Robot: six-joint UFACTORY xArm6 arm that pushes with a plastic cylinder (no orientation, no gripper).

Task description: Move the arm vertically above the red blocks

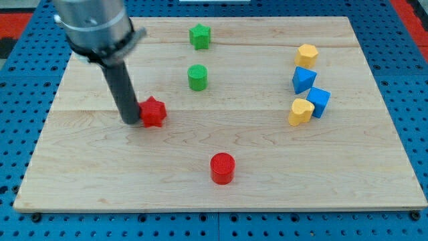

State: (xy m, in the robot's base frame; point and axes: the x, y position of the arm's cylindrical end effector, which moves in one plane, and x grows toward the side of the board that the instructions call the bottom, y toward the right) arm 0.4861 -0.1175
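Jaws do not feature on my rig: it ends in a rod, and my tip [130, 121] rests left of centre, touching the left side of the red star block [154, 112]. Eight blocks sit on the wooden board [80, 174]. Two are red; the red cylinder [222, 168] stands at lower centre. Two are green, a green star block [199, 36] and a green cylinder [197, 77], at upper centre. At right cluster two yellow blocks [307, 55] [301, 111] and two blue blocks [303, 79] [319, 102].
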